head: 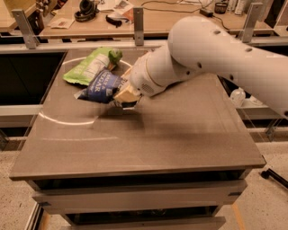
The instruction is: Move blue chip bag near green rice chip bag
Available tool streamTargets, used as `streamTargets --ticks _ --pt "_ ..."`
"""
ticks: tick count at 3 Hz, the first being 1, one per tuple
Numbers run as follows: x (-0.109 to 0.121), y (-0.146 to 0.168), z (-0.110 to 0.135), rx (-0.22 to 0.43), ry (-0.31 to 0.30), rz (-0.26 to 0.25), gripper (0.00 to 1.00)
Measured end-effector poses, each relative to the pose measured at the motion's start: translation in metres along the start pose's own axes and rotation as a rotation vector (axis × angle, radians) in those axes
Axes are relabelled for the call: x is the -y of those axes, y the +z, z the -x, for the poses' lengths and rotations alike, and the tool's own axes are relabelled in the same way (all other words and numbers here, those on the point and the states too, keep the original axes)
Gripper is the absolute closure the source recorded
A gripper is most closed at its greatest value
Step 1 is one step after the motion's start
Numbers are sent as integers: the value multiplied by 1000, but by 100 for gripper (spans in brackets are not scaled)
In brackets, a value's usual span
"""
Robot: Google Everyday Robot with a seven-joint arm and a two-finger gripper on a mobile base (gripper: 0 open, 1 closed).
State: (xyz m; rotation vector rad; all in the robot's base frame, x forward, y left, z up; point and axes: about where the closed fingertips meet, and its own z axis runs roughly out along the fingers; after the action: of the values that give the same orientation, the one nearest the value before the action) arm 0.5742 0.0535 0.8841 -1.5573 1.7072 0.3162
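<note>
The blue chip bag (100, 89), dark navy with white lettering, is held just above the table in the back-left part. Its left end reaches the lower edge of the green rice chip bag (87, 67), a lime-green bag with a white label that lies flat at the back left. My gripper (124, 98) is at the blue bag's right end and shut on it. The thick white arm (211, 58) comes in from the right and hides the table's back middle behind it.
The green bag's right end is crumpled and darker green. The brown table (148, 134) has a rail with metal posts (138, 20) along its back. A desk with headphones (86, 10) stands beyond. A white bottle (236, 96) is off the right edge.
</note>
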Motion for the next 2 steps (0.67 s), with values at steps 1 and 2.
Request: streamTargets --ticks 1,2 --pt "22 25 14 19 -21 -10 100" --pt "38 46 22 53 -11 -17 100"
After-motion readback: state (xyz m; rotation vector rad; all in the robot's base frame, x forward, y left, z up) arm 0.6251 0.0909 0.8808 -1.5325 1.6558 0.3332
